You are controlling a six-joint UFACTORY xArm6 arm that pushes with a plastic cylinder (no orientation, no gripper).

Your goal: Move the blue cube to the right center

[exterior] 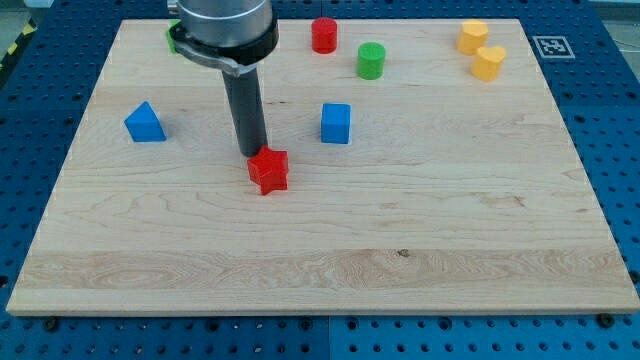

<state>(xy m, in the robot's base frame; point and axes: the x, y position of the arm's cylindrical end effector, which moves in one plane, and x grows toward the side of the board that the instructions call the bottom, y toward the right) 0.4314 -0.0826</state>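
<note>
While my tip (251, 152) — a bare rod, no claw, holding nothing — touches the red star block (269, 170), the blue cube (336, 123) sits right of it, mid-board; approach stage — next, contact on the cube's left face.

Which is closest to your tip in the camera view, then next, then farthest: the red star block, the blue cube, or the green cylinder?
Measured from my tip:
1. Red star block, right beside the tip, just below it and to the view's right.
2. Blue cube, farther to the view's right.
3. Green cylinder, toward the view's top right.
</note>
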